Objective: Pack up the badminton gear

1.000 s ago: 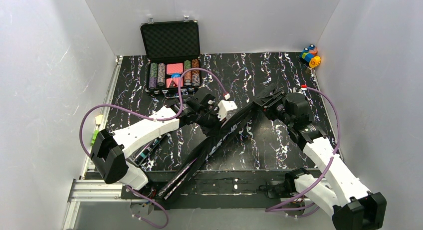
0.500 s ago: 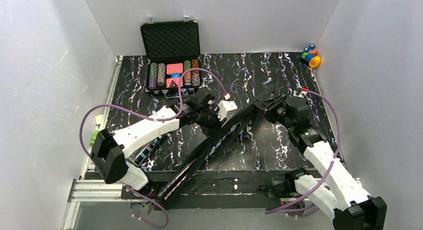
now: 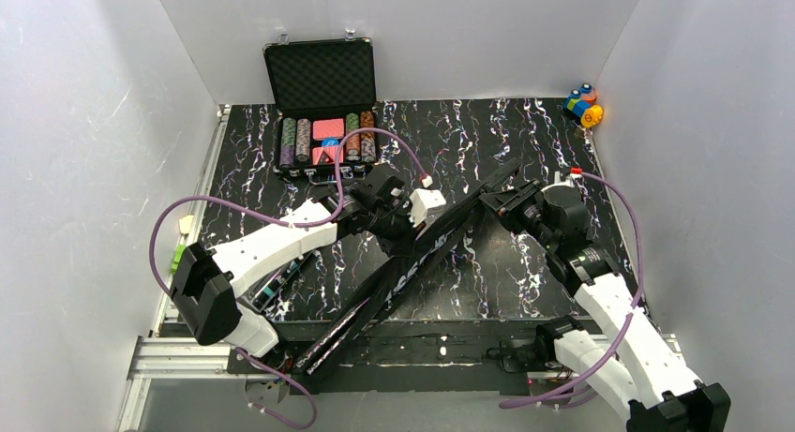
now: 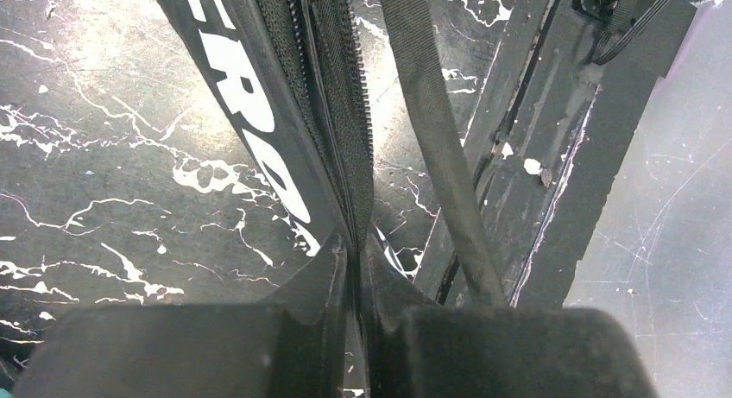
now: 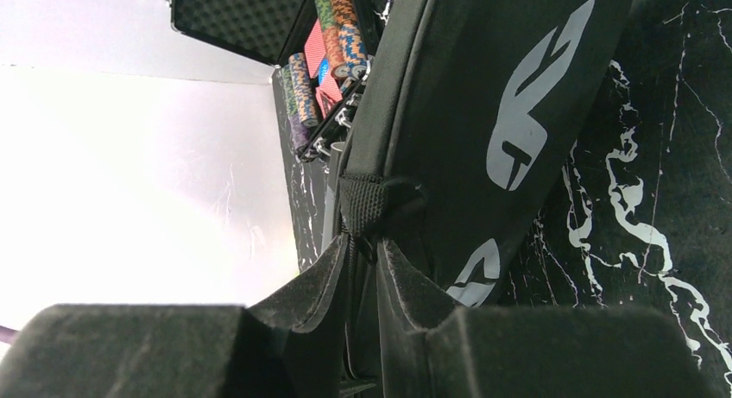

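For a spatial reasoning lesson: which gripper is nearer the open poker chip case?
Left. The left gripper pinches the racket bag in front of the poker chip case; the right gripper sits at the bag's end, farther right.

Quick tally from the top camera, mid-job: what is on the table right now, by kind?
Racket bag: 1
Black tube with teal print, mostly hidden under the left arm: 1
Poker chip case, open: 1
Toy block cluster: 1 (the blocks are too small to count)
Total: 4
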